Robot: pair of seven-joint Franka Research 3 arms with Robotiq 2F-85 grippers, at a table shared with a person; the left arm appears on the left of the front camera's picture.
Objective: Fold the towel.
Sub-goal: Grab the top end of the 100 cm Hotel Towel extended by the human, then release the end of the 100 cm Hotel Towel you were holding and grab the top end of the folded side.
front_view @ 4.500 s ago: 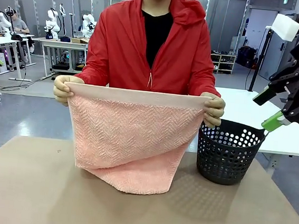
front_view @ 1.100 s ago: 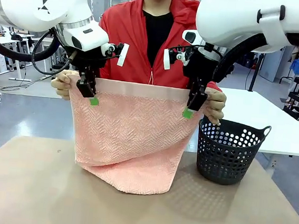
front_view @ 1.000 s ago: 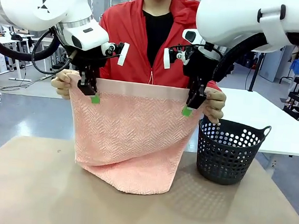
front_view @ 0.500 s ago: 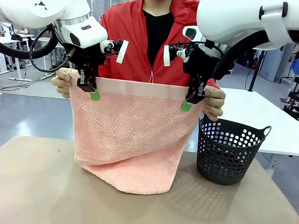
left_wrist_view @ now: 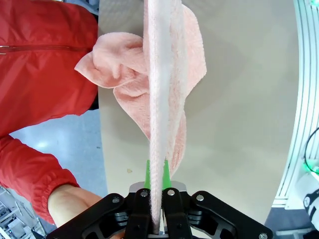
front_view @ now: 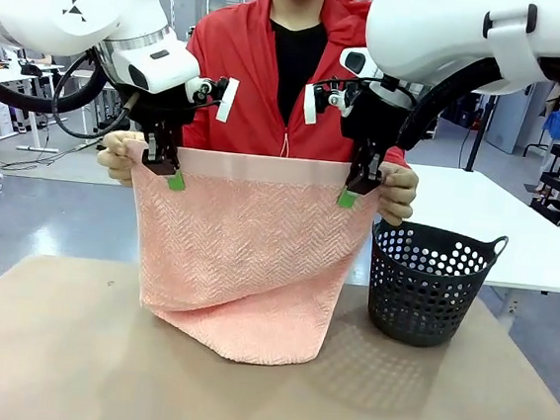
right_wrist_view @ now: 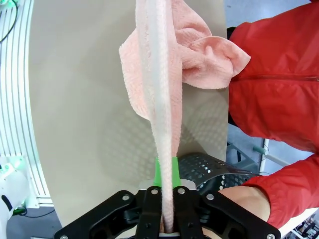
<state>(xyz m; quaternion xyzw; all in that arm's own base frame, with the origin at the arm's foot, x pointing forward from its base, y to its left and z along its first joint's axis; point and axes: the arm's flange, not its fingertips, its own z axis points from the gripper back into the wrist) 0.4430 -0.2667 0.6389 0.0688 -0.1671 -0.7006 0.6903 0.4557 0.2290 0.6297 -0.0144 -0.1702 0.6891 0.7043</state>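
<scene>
1. Two pinch points on the towel (front_view: 246, 256), one just inside each upper corner, both on the plain smooth band along its top edge.
2. Left fingers (front_view: 164, 154) pressed together on the band near the picture-left corner; from the left wrist, green pads flat against both faces of the cloth, no gap between pad and terry.
3. Right fingers (front_view: 359, 173) clamped the same way near the opposite corner; from the front, only the near green pad in sight, the rear one hidden behind the cloth.
4. Person's left-of-picture hand (front_view: 117, 155) and right-of-picture hand (front_view: 399, 192) gripping the outermost corners, just outside the fingers; knuckles plain, fingertips tucked behind the towel. Contact between hands and fingers: impossible to tell.
5. Towel hanging upright over the bench (front_view: 49, 347), herringbone face toward the front camera, rear face hidden there; lower end lying slack and doubled over on the bench.
6. From both wrists, cloth seen edge-on as a narrow strip, its far end bunched on the bench.
7. Dark basket (front_view: 432, 284) on the bench just beside the towel's picture-right edge; touching or not, unclear. Cut off by the black finger housing in the right wrist view.
</scene>
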